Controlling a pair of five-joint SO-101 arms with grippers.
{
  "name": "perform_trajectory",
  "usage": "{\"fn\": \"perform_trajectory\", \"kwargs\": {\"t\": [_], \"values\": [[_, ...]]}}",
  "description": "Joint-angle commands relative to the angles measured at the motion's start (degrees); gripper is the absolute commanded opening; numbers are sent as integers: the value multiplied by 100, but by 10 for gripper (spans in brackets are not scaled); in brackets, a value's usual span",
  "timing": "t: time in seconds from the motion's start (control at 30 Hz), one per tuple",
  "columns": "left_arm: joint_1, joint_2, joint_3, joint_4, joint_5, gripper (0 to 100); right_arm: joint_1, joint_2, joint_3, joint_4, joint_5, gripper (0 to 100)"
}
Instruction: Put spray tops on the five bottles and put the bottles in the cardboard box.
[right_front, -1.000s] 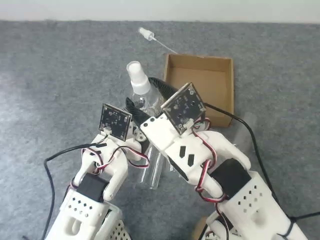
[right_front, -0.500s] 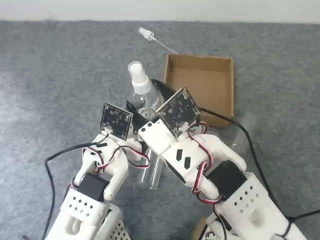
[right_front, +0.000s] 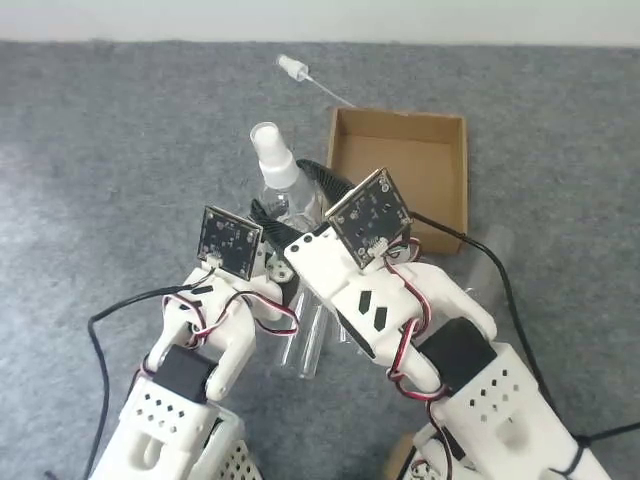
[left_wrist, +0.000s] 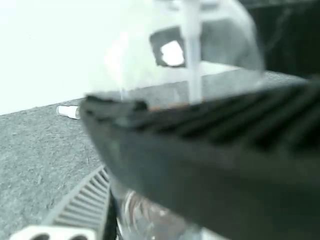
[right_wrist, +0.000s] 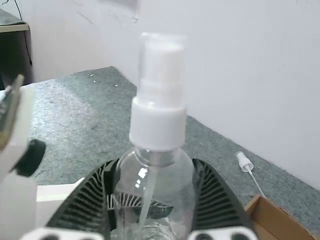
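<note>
A clear bottle (right_front: 285, 195) with a white spray top (right_front: 270, 148) is held upright in the air just left of the cardboard box (right_front: 455, 180). My right gripper (right_front: 300, 195) is shut on the bottle's body. In the right wrist view the bottle (right_wrist: 152, 175) sits between both black ribbed fingers (right_wrist: 87, 200), with the spray top (right_wrist: 160, 105) above them. My left gripper (right_front: 268, 225) holds the same bottle lower down. In the left wrist view the bottle (left_wrist: 190, 55) sits right against a black finger (left_wrist: 210, 150). The box holds nothing.
A loose spray top (right_front: 293, 68) with its thin tube lies beyond the box, also seen as the loose top (right_wrist: 245, 162) near a box corner (right_wrist: 272, 220). Clear bottles (right_front: 305, 345) lie on the grey mat under the arms, and another bottle (right_front: 490, 260) lies right of the box.
The right wrist swung slightly left, then back. The bottle's top shifted a little to the left. The left arm stayed still.
</note>
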Motion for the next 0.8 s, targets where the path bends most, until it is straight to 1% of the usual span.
{"fn": "perform_trajectory", "kwargs": {"t": [0.0,0.17,0.37,0.47,0.7,0.77], "values": [[-35,-105,-92,-26,26,13,796,215,-475,-119,9,6],[-35,-105,-84,-26,26,13,1349,875,-1134,-119,18,6],[-35,-105,-75,-26,26,13,1604,2062,-1767,-136,-9,6],[-35,-105,-22,-44,18,13,1710,2466,-1881,-374,9,6],[-35,-105,-22,-44,18,13,1771,2695,-1873,-505,9,6],[-35,-105,-22,-44,18,36,1771,2651,-1873,-470,9,6]]}}
